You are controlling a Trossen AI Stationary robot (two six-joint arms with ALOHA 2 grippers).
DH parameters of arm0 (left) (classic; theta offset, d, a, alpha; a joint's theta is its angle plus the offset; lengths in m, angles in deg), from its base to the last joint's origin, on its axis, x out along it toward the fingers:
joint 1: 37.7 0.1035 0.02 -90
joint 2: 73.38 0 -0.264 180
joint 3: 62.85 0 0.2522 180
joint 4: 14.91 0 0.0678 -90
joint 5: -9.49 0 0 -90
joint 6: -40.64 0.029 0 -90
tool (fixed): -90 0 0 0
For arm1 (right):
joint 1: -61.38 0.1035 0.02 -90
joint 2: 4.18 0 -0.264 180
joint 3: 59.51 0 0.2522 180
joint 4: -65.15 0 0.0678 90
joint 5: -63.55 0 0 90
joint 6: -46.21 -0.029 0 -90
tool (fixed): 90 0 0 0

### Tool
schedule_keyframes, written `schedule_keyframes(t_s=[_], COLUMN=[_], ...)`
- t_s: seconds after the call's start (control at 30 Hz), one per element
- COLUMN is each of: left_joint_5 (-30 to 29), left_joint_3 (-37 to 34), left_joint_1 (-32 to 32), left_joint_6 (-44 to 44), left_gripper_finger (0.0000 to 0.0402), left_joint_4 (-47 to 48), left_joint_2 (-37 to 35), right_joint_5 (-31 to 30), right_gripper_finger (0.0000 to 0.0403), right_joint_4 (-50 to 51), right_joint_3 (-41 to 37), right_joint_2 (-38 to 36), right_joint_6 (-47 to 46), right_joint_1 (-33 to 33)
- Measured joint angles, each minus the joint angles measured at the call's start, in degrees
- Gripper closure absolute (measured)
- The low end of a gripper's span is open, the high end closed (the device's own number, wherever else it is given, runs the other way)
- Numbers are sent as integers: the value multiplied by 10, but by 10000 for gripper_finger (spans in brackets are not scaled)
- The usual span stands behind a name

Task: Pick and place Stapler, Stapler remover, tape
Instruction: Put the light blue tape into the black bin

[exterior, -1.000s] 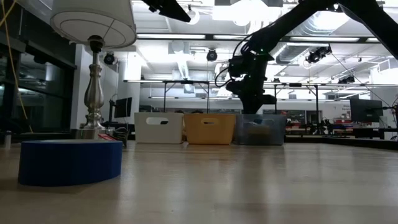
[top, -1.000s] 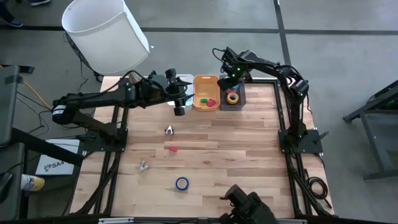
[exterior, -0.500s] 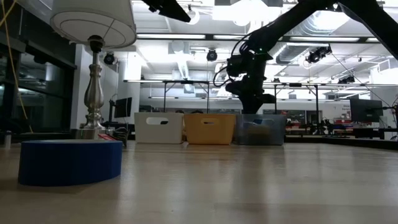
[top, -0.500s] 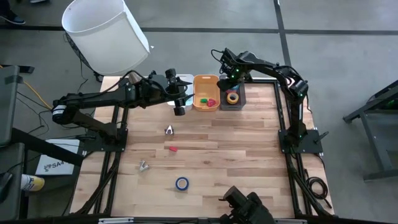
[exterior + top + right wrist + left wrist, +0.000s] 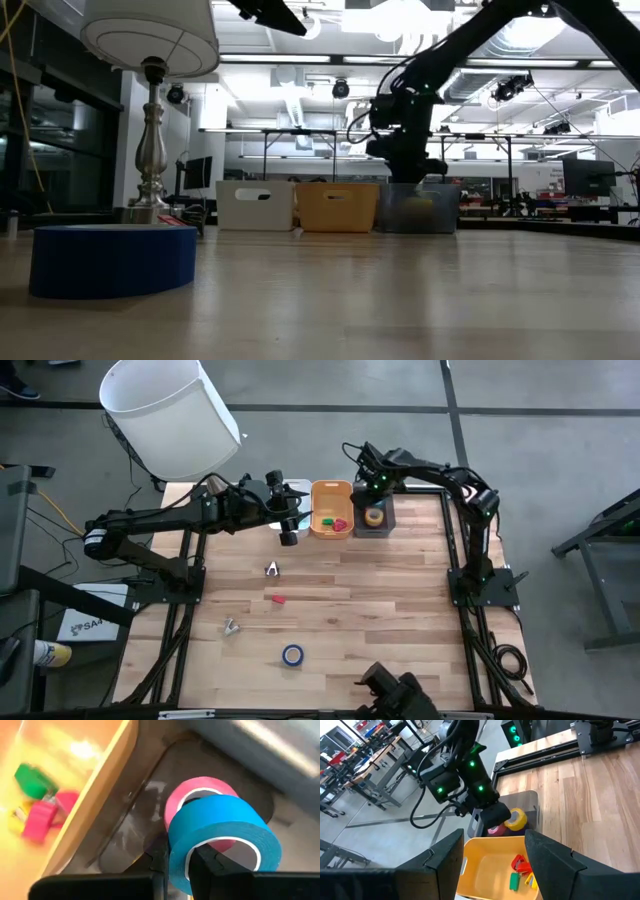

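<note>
The desk (image 5: 380,600) is pale wood planks with a smooth, slightly glossy finish. The orange bin (image 5: 330,490) looks like glossy plastic. The blue tape (image 5: 220,832) seems matt, perhaps paper.

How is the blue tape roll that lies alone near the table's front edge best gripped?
Pinch the wall of the blue tape roll, with one of the fingers in its open centre and one outside, coming straight down: it lies flat, hole upward.

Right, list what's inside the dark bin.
In the dark bin: yellow tape, pink tape, and blue tape gripped by the right pincer. The rest is covered.
</note>
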Motion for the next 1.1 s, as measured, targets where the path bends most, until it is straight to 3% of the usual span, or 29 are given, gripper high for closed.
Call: schedule_keyframes(t_s=[0.67, 1.1], left_joint_5=[0, 0], left_joint_3=[0, 0], left_joint_1=[0, 0], left_joint_6=[0, 0], left_gripper_finger=[195, 195], left_joint_4=[-1, -2], left_joint_2=[0, 0], right_joint_5=[7, 26], right_gripper_finger=[369, 305], right_joint_4=[-48, -79], right_joint_3=[-8, -8], right_joint_2=[6, 4], right_joint_6=[-2, -1], right_joint_1=[1, 1])
